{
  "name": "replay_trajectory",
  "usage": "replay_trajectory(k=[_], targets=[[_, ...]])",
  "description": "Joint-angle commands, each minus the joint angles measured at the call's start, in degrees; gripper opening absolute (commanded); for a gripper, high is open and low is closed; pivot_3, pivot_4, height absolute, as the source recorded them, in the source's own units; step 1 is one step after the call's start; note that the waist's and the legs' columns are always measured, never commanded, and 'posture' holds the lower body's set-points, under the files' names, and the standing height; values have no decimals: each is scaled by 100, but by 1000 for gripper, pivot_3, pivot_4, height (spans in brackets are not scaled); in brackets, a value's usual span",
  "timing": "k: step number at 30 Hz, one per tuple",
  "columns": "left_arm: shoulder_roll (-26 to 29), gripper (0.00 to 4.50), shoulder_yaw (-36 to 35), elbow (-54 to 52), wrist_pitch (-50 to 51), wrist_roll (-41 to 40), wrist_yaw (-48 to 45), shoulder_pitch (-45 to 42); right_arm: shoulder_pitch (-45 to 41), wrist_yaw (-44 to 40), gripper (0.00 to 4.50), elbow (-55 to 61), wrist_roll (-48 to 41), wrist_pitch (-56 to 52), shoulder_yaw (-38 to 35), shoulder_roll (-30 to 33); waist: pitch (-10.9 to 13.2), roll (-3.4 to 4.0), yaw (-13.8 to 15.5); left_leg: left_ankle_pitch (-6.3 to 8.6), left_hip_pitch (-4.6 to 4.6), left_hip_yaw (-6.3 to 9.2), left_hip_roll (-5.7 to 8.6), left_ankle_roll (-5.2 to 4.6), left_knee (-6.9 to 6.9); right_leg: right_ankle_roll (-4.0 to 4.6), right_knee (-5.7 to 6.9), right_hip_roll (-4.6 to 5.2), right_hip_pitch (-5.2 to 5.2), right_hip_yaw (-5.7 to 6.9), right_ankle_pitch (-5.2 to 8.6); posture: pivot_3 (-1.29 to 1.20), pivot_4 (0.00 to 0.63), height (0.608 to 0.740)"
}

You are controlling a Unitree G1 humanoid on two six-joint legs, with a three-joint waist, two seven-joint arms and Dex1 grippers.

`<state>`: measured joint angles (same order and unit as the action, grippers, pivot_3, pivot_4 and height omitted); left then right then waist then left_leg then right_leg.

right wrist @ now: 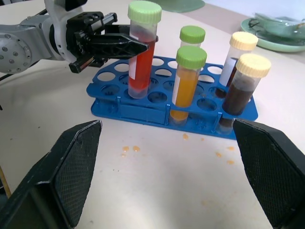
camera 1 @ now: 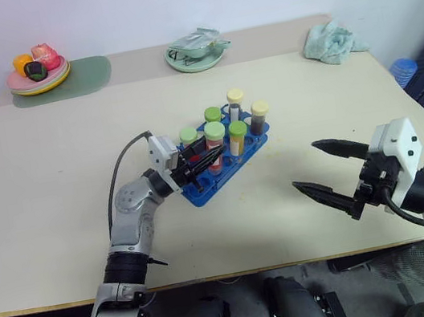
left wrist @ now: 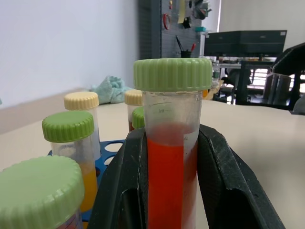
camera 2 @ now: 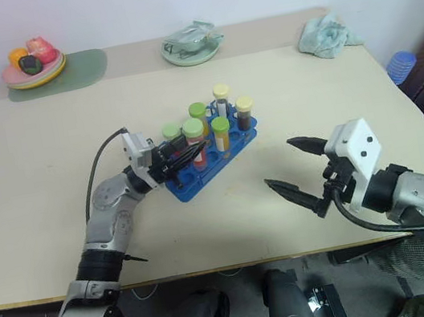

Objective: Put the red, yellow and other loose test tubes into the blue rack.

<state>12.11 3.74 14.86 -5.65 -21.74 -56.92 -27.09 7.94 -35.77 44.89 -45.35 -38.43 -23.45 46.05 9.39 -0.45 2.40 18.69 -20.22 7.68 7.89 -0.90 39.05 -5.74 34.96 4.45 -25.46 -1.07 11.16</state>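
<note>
The blue rack (camera 1: 202,193) lies mid-table and holds several capped tubes. A red tube (camera 1: 216,156) with a green cap hangs upright just above the holes near the rack's left end, and my left gripper (camera 1: 212,156) is shut on it. In the left wrist view both black fingers (left wrist: 119,191) press the red tube (left wrist: 167,171) from either side. A yellow tube (right wrist: 185,83) with a green cap and a brown tube (right wrist: 240,88) with a cream cap stand in the rack (right wrist: 143,112). My right gripper (camera 1: 304,165) hovers open to the right of the rack, holding nothing.
At the far left a plate of fruit (camera 1: 38,71) rests on a green mat. A pale green dish (camera 1: 195,52) sits at the back centre and a teal cloth (camera 1: 333,42) at the back right. Small orange drips (right wrist: 130,149) spot the table before the rack.
</note>
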Motion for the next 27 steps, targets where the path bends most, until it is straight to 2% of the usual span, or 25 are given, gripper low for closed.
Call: replay_trajectory(k=[1, 27], targets=[[1, 835, 214, -2, 170, 118, -89, 136, -36, 15, 4500, 189, -74, 115, -87, -10, 0, 0, 0, 1, 0, 0, 0, -1, 0, 0, -1, 0, 0, 0, 0, 0, 150, 740], [19, 835, 177, -313, 321, 220, 185, 285, -87, 69, 4500, 214, -110, 90, -29, -17, 0, 0, 2, 3, -2, 0, 0, -4, 0, -3, -3, 1, 0, 0, 2, 0, 150, 740]])
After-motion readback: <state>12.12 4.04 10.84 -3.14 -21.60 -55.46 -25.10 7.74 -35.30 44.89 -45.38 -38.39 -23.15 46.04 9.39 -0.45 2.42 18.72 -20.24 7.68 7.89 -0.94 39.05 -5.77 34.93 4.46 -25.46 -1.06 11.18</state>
